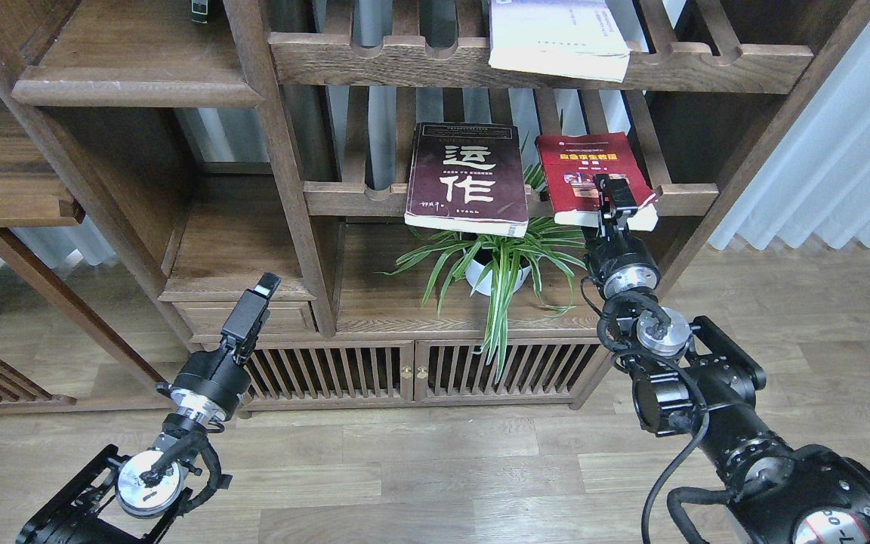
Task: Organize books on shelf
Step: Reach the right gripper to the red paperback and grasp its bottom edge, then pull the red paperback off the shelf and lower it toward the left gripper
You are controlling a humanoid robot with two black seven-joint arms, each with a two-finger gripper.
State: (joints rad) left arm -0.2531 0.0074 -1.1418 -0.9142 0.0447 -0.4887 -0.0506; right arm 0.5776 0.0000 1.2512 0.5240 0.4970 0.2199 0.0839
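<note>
The dark maroon book (pixel 465 177) with white characters lies flat on a slatted shelf and overhangs its notched front rail. The red book (pixel 590 170) lies to its right on the same slatted shelf, also overhanging. The pale white book (pixel 559 34) lies on the slatted shelf above. A solid brown shelf board (pixel 137 79) with a rounded front edge is at the upper left. My right gripper (pixel 616 202) is at the red book's front edge, with a dark finger over the cover; its grip is not visible. My left gripper (pixel 263 291) is raised before the lower left compartment, holding nothing; its fingers cannot be told apart.
A potted spider plant (pixel 495 264) stands on the board under the two books, its leaves hanging below my right gripper. A drawer (pixel 242 317) and slatted cabinet doors (pixel 420 370) are at the bottom. White curtains (pixel 828 151) hang at the right. The floor is wood.
</note>
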